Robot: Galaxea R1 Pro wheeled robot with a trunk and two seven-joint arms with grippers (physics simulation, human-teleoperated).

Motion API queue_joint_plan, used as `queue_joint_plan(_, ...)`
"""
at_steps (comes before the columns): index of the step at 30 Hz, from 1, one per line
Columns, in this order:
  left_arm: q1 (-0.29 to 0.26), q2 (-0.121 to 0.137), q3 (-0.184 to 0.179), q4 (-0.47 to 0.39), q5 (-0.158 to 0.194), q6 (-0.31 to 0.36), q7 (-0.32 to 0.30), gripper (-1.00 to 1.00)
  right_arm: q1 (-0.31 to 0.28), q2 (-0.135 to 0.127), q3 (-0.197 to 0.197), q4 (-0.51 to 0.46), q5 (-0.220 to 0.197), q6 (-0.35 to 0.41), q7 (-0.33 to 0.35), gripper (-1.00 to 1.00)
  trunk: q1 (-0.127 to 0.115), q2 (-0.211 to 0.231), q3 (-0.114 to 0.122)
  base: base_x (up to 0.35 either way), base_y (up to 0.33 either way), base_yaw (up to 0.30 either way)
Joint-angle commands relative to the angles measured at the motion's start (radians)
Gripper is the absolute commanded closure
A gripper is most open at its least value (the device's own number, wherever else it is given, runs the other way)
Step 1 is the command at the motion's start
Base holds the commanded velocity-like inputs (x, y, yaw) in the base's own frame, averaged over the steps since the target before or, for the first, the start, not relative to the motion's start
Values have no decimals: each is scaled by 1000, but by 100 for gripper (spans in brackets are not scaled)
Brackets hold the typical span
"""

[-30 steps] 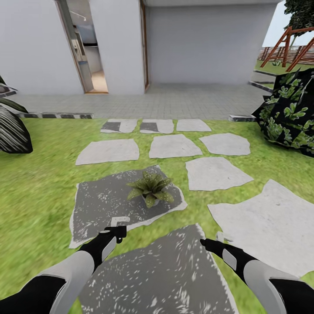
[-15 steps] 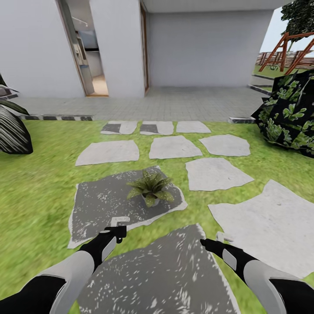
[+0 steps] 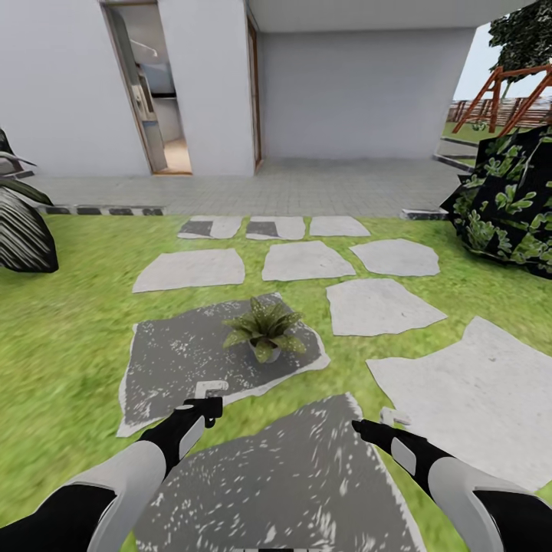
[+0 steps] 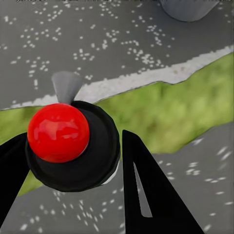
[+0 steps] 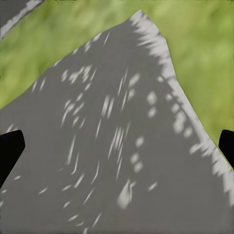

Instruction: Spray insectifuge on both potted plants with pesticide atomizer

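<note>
Below frame centre in the head view, the left gripper (image 3: pixel 205 406), clenched on the pesticide atomizer (image 4: pixel 68 144), pointed at the potted plant (image 3: pixel 264 328) just above; right gripper (image 3: pixel 366 427) spread, empty.

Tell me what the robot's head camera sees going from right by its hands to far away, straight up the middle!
left gripper holding the pesticide atomizer → potted plant on a dark stone slab → pale stepping stones → paved strip → house wall.
</note>
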Motion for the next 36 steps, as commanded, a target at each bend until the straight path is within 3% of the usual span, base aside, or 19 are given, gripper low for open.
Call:
queue_joint_plan(1,0,0,-9,-2,10,5,6,100,0,0,-4,-1,-5,5,4,-100,0,0,0,0,0,0)
queue_joint_plan(7,0,0,-9,-2,9,5,6,100,0,0,-4,-1,-5,5,4,-100,0,0,0,0,0,0)
queue_joint_plan(16,0,0,-9,-2,10,6,6,100,0,0,-4,-1,-5,5,4,-100,34,-63,-20,0,0,0)
queue_joint_plan(32,0,0,-9,-2,9,6,6,100,0,0,-4,-1,-5,5,4,-100,42,-67,-57,0,0,0)
queue_joint_plan(36,0,0,-9,-2,10,7,6,100,0,0,-3,-1,-5,5,4,-100,42,-67,-50,0,0,0)
